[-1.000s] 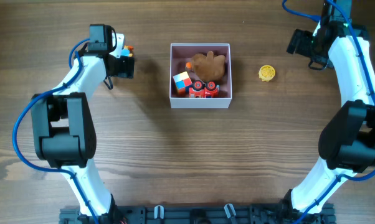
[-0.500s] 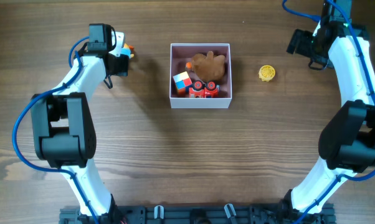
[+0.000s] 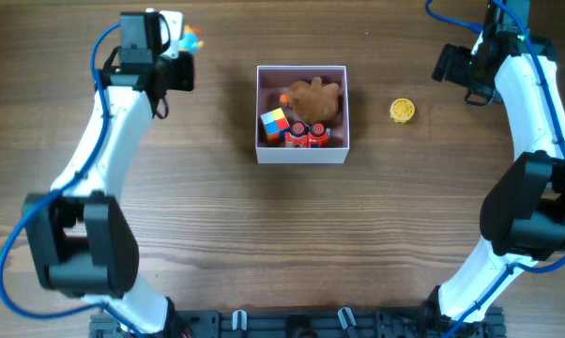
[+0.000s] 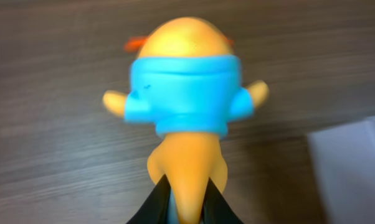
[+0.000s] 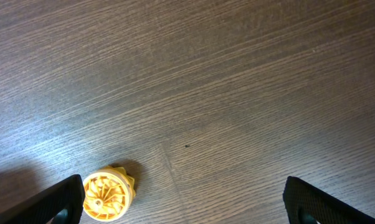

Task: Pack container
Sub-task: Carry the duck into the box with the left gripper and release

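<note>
Left gripper (image 4: pixel 186 199), clenched on the orange-and-blue toy figure (image 4: pixel 184 93), has raised it; container (image 3: pixel 301 156) waits to its right, likely next.

Showing white outer walls and a dusty-pink inside on the container (image 3: pixel 301 156), brown on the plush toy (image 3: pixel 316 98), red, blue and yellow squares on the cube (image 3: pixel 275 123), red with black wheels on the toy car (image 3: pixel 307 139); wearing sky-blue over orange on the toy figure (image 4: pixel 184 99); glowing yellow on the wheel (image 5: pixel 108 197)
</note>
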Controlling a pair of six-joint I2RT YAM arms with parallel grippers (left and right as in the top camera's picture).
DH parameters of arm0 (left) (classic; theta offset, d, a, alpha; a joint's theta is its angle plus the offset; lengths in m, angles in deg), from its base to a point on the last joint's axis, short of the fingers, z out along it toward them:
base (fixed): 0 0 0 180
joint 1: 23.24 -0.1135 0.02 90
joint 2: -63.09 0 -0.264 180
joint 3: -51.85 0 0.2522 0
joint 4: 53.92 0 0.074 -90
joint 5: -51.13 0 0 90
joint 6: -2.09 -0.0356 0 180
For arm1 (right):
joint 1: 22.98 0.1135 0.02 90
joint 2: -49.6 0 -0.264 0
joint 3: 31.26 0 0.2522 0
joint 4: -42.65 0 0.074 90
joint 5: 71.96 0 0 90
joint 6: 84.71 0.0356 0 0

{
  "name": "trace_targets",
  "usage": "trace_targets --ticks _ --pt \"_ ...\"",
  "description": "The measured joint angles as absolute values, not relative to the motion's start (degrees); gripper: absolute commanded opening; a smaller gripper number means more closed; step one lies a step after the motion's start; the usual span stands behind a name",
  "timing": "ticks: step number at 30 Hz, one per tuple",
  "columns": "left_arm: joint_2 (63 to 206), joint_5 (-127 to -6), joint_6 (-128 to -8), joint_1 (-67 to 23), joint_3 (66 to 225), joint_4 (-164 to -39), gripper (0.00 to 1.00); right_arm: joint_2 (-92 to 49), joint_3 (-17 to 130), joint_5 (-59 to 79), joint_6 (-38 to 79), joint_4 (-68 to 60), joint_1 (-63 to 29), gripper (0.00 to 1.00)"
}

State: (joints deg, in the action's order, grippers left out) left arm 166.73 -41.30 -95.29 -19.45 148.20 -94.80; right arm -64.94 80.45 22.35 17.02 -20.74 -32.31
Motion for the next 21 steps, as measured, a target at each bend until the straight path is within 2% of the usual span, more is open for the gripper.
trace_targets --ticks 3,6,11,12,13,21 --pt "163.25 -44.14 -95.09 -15.23 148.27 -96.96 0.13 -64.94 80.45 22.35 17.02 -20.74 -32.31 1.0" --pt "160.96 -46.57 -95.07 -9.85 148.29 -99.21 0.21 -64.94 80.45 22.35 17.02 -20.74 -32.31 1.0" --pt "159.51 -48.47 -94.79 -2.27 148.29 -104.02 0.24 -64.94 80.45 22.35 17.02 -20.71 -32.31 1.0" --pt "159.54 -48.58 -94.79 -1.59 148.29 -104.98 0.29 -64.94 80.45 22.35 17.02 -20.74 -32.31 1.0" --pt "159.54 -48.65 -94.79 -1.24 148.29 -105.53 0.38 -64.94 80.45 22.35 17.02 -20.71 -32.31 1.0" --pt "159.84 -48.84 -93.52 -0.85 148.29 -108.22 0.53 -64.94 80.45 22.35 17.02 -20.71 -32.31 1.0"
